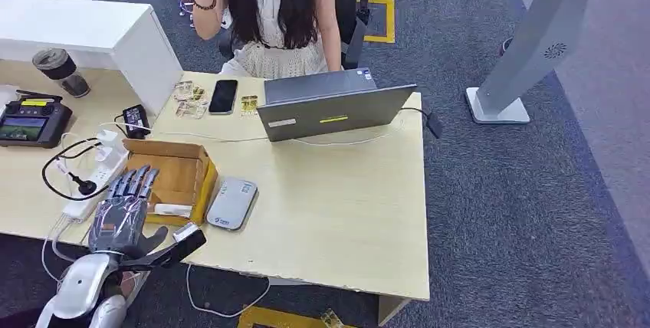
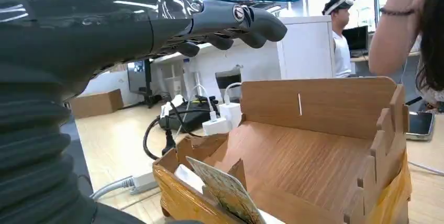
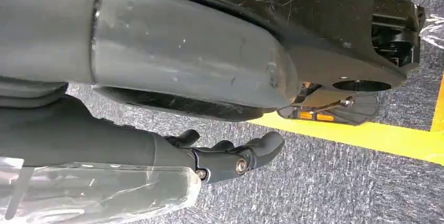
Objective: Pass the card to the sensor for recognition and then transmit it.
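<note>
I am looking down on a pale wooden desk (image 1: pixel 329 190) standing on grey-blue carpet, with a person (image 1: pixel 277 14) seated at its far side behind an open grey laptop (image 1: pixel 331 106).

My left hand (image 1: pixel 123 209) hovers over the near left corner of the desk, palm down, fingers stretched forward and apart, holding nothing. Its fingertips (image 1: pixel 136 178) reach over the near edge of an open wooden box (image 1: pixel 172 175) that sits directly ahead of it. In the left wrist view the same fingers (image 2: pixel 246 22) hang above the box (image 2: pixel 324 130), clear of its walls. A card (image 2: pixel 225 192) with a pale printed face stands tilted against the box's near wall, below the hand and not touching it. In the head view I see a white strip (image 1: pixel 172 210) along the box's near edge just right of the hand, but I cannot tell from there whether that is the card.

Just to the right of the hand, beside the box, lies a flat grey sensor pad (image 1: pixel 231 203) with rounded corners. Left of the hand a white power strip (image 1: pixel 96 178) and a black cable (image 1: pixel 65 175) trail across the desk. Farther ahead, past the box, a black phone (image 1: pixel 223 96) lies beside a few small cards (image 1: pixel 189 98).

My right hand (image 3: pixel 230 156) hangs over the carpet near a yellow floor line (image 3: pixel 366 135), its fingers loosely curled and holding nothing.
</note>
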